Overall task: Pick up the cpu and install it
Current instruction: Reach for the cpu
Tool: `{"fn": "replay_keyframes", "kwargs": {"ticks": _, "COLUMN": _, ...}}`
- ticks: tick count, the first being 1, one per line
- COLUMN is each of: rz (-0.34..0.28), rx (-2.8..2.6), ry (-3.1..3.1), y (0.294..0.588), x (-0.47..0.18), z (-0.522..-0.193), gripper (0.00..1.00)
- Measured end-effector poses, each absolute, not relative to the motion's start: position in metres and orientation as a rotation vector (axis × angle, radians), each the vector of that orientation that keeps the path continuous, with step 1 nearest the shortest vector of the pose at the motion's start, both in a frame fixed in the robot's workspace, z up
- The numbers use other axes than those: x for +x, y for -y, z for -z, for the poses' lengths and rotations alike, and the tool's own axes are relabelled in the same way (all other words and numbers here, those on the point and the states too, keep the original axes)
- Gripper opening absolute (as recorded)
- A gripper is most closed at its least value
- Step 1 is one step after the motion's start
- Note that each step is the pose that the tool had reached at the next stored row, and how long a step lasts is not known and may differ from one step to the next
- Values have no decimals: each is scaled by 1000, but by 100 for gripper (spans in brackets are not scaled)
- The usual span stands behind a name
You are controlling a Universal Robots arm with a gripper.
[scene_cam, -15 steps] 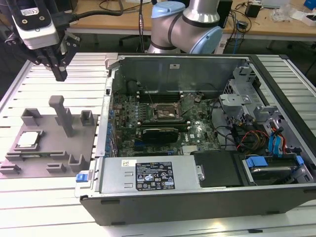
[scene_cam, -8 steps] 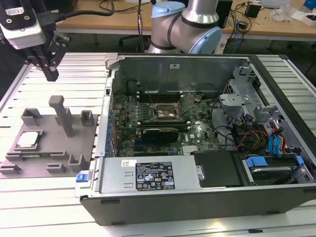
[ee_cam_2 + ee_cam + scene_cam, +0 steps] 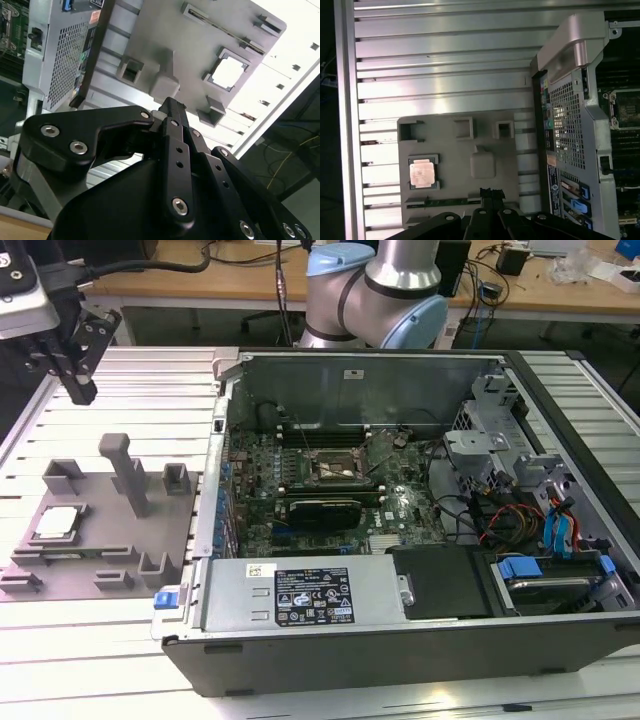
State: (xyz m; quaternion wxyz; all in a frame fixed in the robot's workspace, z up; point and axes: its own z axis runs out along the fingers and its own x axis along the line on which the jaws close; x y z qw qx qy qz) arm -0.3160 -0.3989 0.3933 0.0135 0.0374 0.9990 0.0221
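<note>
Grey plastic plate [image 3: 110,532] lies on the slatted aluminium table [image 3: 90,660], at the exterior view's left of the open case [image 3: 400,645]. The cpu [image 3: 57,523] rests flat on that plate, silver top up, seated in a square recess with raised corner pieces around it, toward the plate's end that is farthest from the case. A tall post [image 3: 126,476] stands upright on the plate, between the cpu and the case, apart from both.

I, the gripper [image 3: 82,392], hang in the air at the exterior view's upper left, above the table and well apart from the cpu. My jaws are pressed together, tip against tip, with nothing between them; both wrist views show the black fingers [image 3: 176,150] meeting at a single narrow point. I touch nothing.

In the first wrist view the cpu lies off to one side of my closed tips, and the post lies closer to them than the cpu does.

Inside the case the green board lies flat, and its socket [image 3: 335,468], a dark square in a metal frame, sits near the middle of the board, well apart from me and from the cpu. Behind the case stands the arm's silver and pale blue base [image 3: 375,290].
</note>
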Motion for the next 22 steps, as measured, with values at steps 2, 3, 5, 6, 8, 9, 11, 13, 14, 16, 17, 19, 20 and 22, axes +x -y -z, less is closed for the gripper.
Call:
{"fn": "replay_keyframes", "kwargs": {"ticks": 2, "rz": -69, "rx": 116, "ry": -3111, "y": 399, "x": -322, "z": -393, "gripper": 11}}
{"fn": "replay_keyframes", "kwargs": {"ticks": 3, "rz": -69, "rx": 117, "ry": -3111, "y": 399, "x": -326, "z": -392, "gripper": 11}}
{"fn": "replay_keyframes", "kwargs": {"ticks": 5, "rz": -69, "rx": 117, "ry": -3111, "y": 399, "x": -332, "z": -392, "gripper": 11}}
{"fn": "replay_keyframes", "kwargs": {"ticks": 6, "rz": -69, "rx": 117, "ry": -3111, "y": 399, "x": -335, "z": -391, "gripper": 11}}
{"fn": "replay_keyframes", "kwargs": {"ticks": 8, "rz": -69, "rx": 116, "ry": -3111, "y": 399, "x": -340, "z": -390, "gripper": 11}}
{"fn": "replay_keyframes", "kwargs": {"ticks": 9, "rz": -69, "rx": 116, "ry": -3111, "y": 399, "x": -342, "z": -389, "gripper": 11}}
{"fn": "replay_keyframes", "kwargs": {"ticks": 11, "rz": -69, "rx": 116, "ry": -3111, "y": 399, "x": -345, "z": -386, "gripper": 11}}
{"fn": "replay_keyframes", "kwargs": {"ticks": 13, "rz": -69, "rx": 116, "ry": -3111, "y": 399, "x": -346, "z": -384, "gripper": 11}}
{"fn": "replay_keyframes", "kwargs": {"ticks": 14, "rz": -69, "rx": 116, "ry": -3111, "y": 400, "x": -347, "z": -383, "gripper": 11}}
{"fn": "replay_keyframes", "kwargs": {"ticks": 16, "rz": -69, "rx": 116, "ry": -3111, "y": 400, "x": -348, "z": -380, "gripper": 11}}
{"fn": "replay_keyframes", "kwargs": {"ticks": 17, "rz": -69, "rx": 116, "ry": -3111, "y": 401, "x": -349, "z": -379, "gripper": 11}}
{"fn": "replay_keyframes", "kwargs": {"ticks": 19, "rz": -69, "rx": 116, "ry": -3111, "y": 402, "x": -352, "z": -376, "gripper": 11}}
{"fn": "replay_keyframes", "kwargs": {"ticks": 20, "rz": -69, "rx": 116, "ry": -3111, "y": 403, "x": -352, "z": -375, "gripper": 11}}
{"fn": "replay_keyframes", "kwargs": {"ticks": 22, "rz": -69, "rx": 116, "ry": -3111, "y": 405, "x": -355, "z": -371, "gripper": 11}}
